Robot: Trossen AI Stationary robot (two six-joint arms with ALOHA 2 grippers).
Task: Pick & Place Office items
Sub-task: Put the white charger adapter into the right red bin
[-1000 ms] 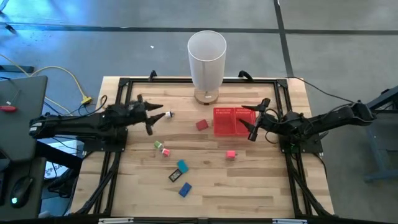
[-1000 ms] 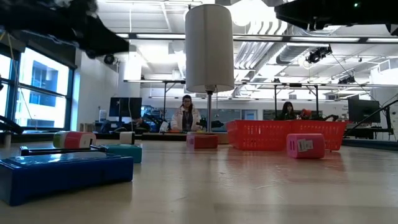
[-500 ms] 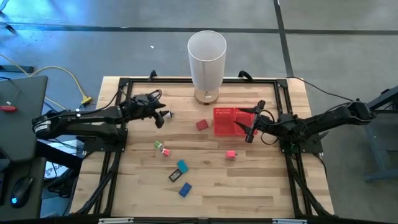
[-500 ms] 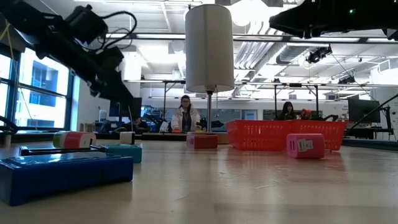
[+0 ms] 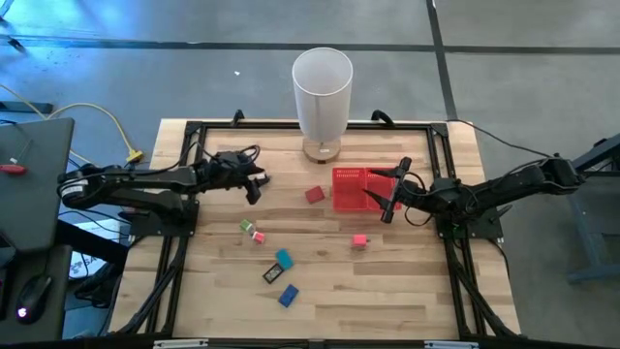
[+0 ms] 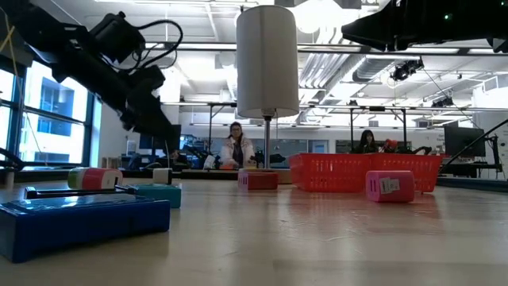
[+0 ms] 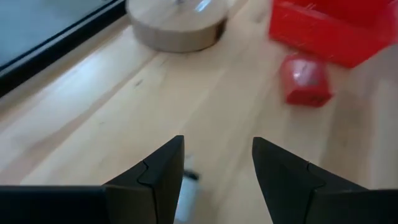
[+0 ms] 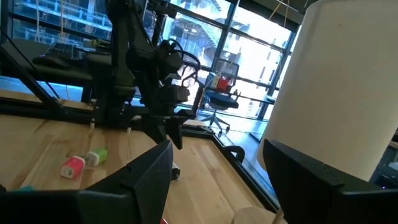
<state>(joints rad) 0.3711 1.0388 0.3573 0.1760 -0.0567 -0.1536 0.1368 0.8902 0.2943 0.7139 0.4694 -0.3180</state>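
Left tool [image 5: 254, 186] open, empty, directly over small white item [image 7: 185, 198] between fingertips; right tool [image 5: 389, 197] open above tray [image 5: 360, 188].

The dark left arm reaches toward three o'clock, its two-finger left gripper [image 5: 254, 186] parted, while the dark right arm stretches toward nine o'clock, right gripper [image 5: 390, 198] parted too.

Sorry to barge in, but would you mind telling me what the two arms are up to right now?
They are sorting small office pieces on the table. The left gripper, open and empty, hangs over a small white piece near the white cylinder. The right gripper, also open and empty, hovers by the red tray. Other pieces lie loose on the wood.
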